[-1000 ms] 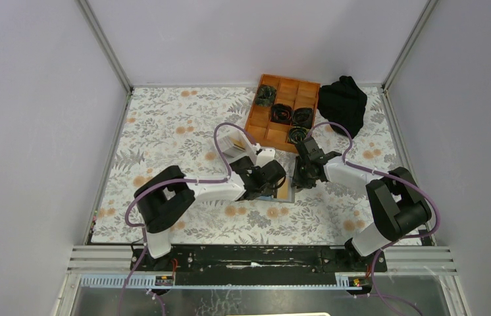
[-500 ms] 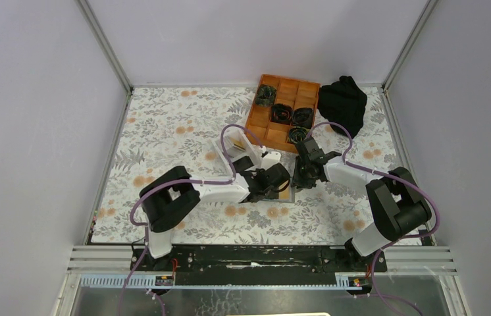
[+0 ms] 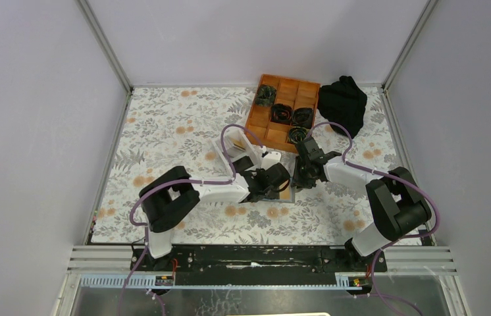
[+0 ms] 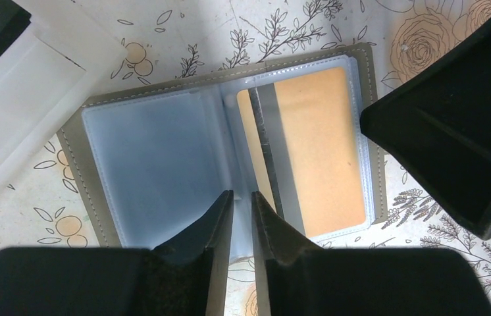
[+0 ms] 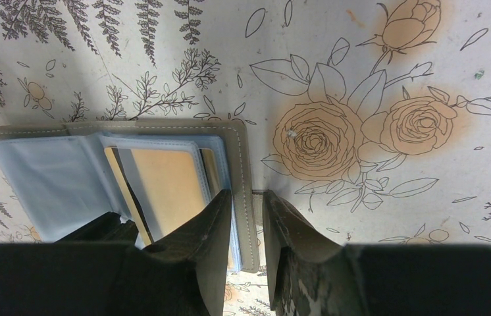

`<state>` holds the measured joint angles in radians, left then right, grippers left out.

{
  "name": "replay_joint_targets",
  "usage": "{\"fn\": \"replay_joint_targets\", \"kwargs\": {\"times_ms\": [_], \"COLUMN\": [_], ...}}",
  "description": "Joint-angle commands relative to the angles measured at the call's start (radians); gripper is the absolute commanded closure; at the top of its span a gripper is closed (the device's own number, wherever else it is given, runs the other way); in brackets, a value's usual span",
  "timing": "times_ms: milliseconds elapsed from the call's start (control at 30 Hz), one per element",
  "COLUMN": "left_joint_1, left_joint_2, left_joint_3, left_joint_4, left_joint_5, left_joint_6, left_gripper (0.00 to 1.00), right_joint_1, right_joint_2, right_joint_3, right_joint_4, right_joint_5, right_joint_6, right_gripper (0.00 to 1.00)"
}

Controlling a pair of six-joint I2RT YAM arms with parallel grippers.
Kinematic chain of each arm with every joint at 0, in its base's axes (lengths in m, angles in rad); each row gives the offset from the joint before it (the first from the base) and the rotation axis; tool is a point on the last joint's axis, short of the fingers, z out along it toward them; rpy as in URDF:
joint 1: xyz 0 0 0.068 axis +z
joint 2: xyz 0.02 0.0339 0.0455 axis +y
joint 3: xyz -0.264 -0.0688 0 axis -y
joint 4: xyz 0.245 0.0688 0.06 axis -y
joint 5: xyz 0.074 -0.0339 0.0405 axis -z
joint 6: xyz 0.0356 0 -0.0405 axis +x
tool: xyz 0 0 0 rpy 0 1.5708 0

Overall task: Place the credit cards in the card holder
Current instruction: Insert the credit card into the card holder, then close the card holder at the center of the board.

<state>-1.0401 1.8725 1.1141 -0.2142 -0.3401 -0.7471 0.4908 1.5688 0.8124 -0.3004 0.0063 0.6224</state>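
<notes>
The card holder lies open and flat on the floral cloth, a grey case with pale bluish sleeves. A tan-gold credit card with a grey stripe sits in its right-hand sleeve. My left gripper hovers over the near end of the fold, jaws a narrow slit apart with nothing between them. My right gripper straddles the holder's grey right edge, one finger over the sleeve with the card, the other over the cloth. From above, both grippers hide most of the holder. Other cards show in the white box.
A white two-compartment box stands just left of the holder, also seen in the left wrist view. An orange gridded tray with dark coiled items sits at the back. A black cloth lies to the tray's right.
My left arm has shifted a little to the right over the holder, and its jaws have parted slightly. The right arm has stayed where it was.
</notes>
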Motion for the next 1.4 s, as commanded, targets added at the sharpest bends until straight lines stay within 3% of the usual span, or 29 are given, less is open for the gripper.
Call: {"fn": "replay_joint_targets", "kwargs": {"times_ms": [0, 433, 800, 1367], "left_joint_1": [-0.017, -0.016, -0.017, -0.015], "left_joint_2": [-0.032, -0.078, -0.188, -0.127], "left_joint_3": [0.025, 0.004, -0.118, -0.159], "left_joint_4": [0.061, -0.028, -0.079, -0.109], "left_joint_5": [-0.005, -0.086, -0.152, -0.143], "left_joint_6": [0.002, -0.016, -0.051, -0.078], "left_gripper": [0.76, 0.75, 0.73, 0.73], "right_joint_1": [0.011, 0.012, 0.011, 0.012], "right_joint_2": [0.033, 0.008, 0.005, -0.044], "right_joint_3": [-0.022, -0.003, 0.011, 0.029], "right_joint_4": [-0.014, -0.025, -0.033, -0.064], "right_joint_5": [0.002, 0.005, 0.015, 0.026], "right_joint_6": [-0.016, -0.024, -0.029, -0.048], "right_gripper": [0.69, 0.69, 0.69, 0.65]}}
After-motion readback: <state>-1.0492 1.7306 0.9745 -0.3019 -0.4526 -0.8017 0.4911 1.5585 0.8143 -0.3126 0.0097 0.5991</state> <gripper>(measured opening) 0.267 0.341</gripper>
